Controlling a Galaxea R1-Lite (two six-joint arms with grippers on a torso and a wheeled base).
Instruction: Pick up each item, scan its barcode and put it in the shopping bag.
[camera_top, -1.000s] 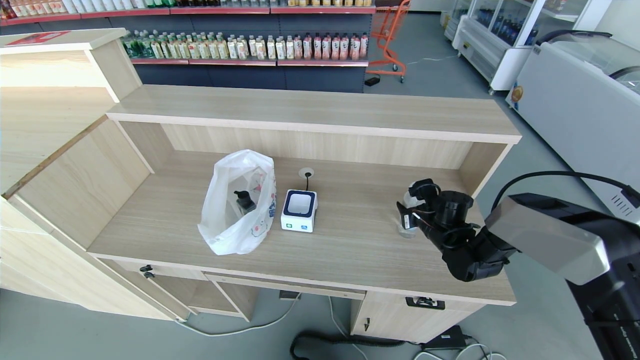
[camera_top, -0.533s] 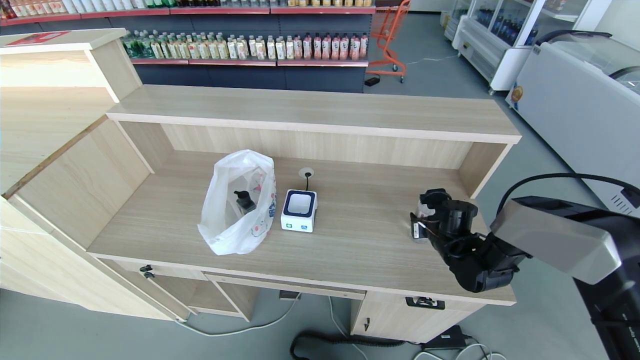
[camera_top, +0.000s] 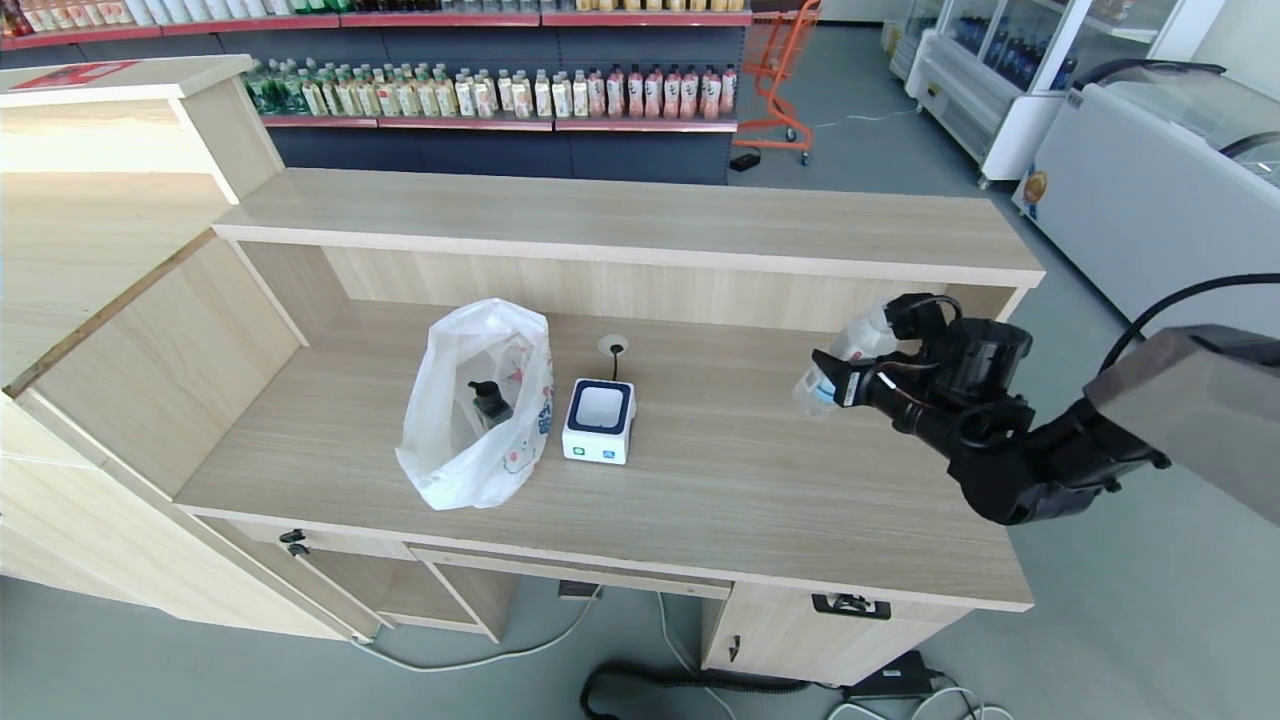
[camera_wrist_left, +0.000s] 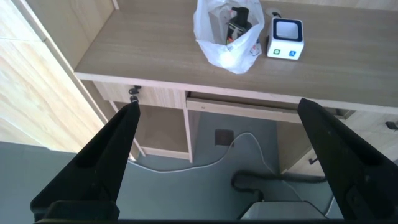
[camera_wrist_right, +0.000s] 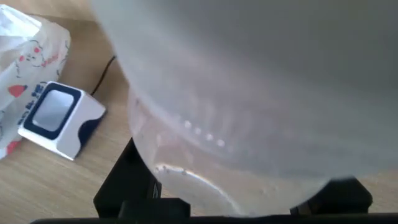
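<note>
1. Lifting was the big change. The clear plastic bottle (camera_top: 812, 392) was up in the air over the right end of the pale wooden worktop (camera_top: 720, 480), tipped on a slant. A second earlier it had stood on the wood.
2. The right jaws were clamped on the clear plastic bottle, one on each side. In the right wrist view the bottle (camera_wrist_right: 249, 93) was very close to the camera.
3. The right arm had gone straight up, and it took the bottle along.
4. The small white box scanner with a dark top (camera_top: 598, 420) sat in the middle of the worktop, well apart from the bottle and to its left.
5. The white plastic shopping bag (camera_top: 470, 440) stood just beside the scanner on its far side, with its mouth open. A dark pump bottle (camera_top: 490, 403) was already inside. The bag and the scanner had not moved.
6. The left jaws were wide apart and held nothing. They hung out past the near edge of the worktop, above the floor.
7. The pick-up looked done for this bottle, so I think scanning came next. The bottle would have to go left to the scanner with its barcode facing the window. I could not see the barcode.
8. The bottle looked smooth and round, so it might slip if it got turned fast.
</note>
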